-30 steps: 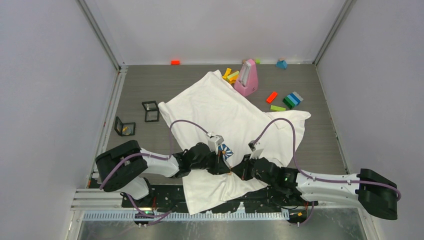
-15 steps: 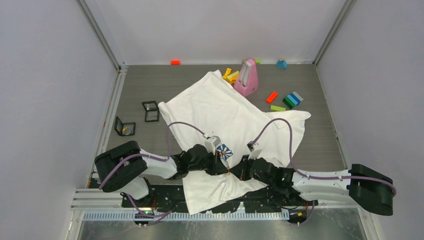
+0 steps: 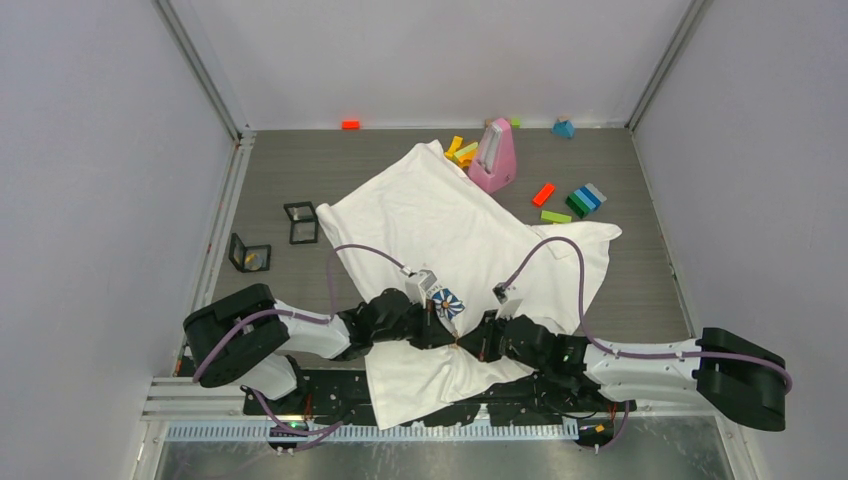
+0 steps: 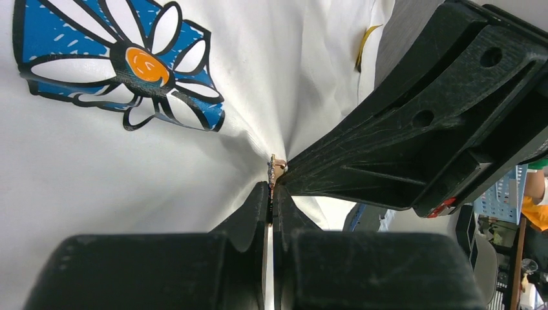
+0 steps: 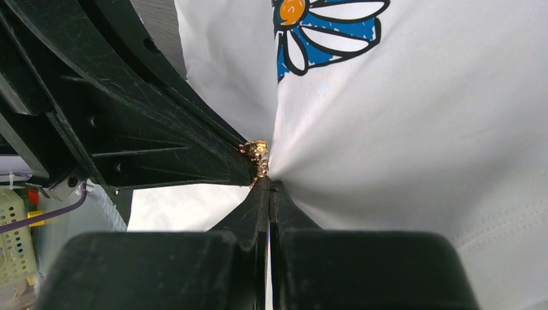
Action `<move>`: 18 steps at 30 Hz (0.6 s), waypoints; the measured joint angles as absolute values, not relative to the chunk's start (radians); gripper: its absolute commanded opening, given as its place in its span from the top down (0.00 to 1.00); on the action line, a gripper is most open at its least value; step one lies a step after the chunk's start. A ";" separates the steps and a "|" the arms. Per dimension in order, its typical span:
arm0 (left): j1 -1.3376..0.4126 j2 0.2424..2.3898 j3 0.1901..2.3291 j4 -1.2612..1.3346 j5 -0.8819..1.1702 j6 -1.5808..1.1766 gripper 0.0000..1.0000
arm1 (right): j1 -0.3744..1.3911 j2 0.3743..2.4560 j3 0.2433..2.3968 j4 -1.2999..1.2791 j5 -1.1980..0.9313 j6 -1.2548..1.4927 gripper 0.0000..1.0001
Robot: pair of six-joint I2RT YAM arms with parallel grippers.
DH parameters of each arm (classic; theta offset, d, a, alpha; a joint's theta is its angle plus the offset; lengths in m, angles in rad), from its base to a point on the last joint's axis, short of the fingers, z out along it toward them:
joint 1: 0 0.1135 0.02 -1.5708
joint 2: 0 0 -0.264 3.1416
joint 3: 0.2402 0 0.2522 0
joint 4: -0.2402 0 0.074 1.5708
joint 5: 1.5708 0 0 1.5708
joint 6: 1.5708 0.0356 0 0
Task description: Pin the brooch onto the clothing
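Observation:
The white T-shirt (image 3: pixel 440 215) lies crumpled across the table; its blue-and-white daisy print (image 3: pixel 449 303) sits just above the two grippers. The print also shows in the left wrist view (image 4: pixel 123 64) and the right wrist view (image 5: pixel 323 26). The brooch, a small gold piece (image 4: pixel 276 169), sits where both grippers' tips meet; in the right wrist view the brooch (image 5: pixel 257 152) lies against puckered cloth. My left gripper (image 3: pixel 447 338) (image 4: pixel 271 188) is shut with the brooch at its tips. My right gripper (image 3: pixel 465 345) (image 5: pixel 268 182) is shut on a pinch of shirt fabric right beside it.
A pink wedge-shaped object (image 3: pixel 494 155) stands at the shirt's far corner with yellow and orange blocks (image 3: pixel 460 150) beside it. More coloured blocks (image 3: pixel 580 200) lie at the back right. Two small black frames (image 3: pixel 301 222) (image 3: pixel 249 254) lie at the left. A red block (image 3: pixel 350 125) lies by the back wall.
Both arms have shifted slightly to the left together, taking the pinched fabric and brooch along. Both grippers stay shut and touching.

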State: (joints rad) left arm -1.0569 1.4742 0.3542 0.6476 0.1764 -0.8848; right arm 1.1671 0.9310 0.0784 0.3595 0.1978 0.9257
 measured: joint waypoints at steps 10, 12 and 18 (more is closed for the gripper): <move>-1.038 1.474 0.354 0.679 0.178 -0.893 1.00 | 1.168 0.800 0.080 0.269 0.187 0.938 0.60; -1.034 1.474 0.354 0.684 0.180 -0.895 1.00 | 1.168 0.723 0.080 0.227 0.197 0.939 0.58; -1.032 1.473 0.354 0.685 0.186 -0.906 1.00 | 1.168 0.545 0.081 0.104 0.235 0.937 0.58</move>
State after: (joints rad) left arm -1.0317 1.4734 0.3538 0.6846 0.1856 -0.9058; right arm 1.1675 0.5446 0.0807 0.1040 0.2352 0.9375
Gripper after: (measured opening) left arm 0.021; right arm 0.425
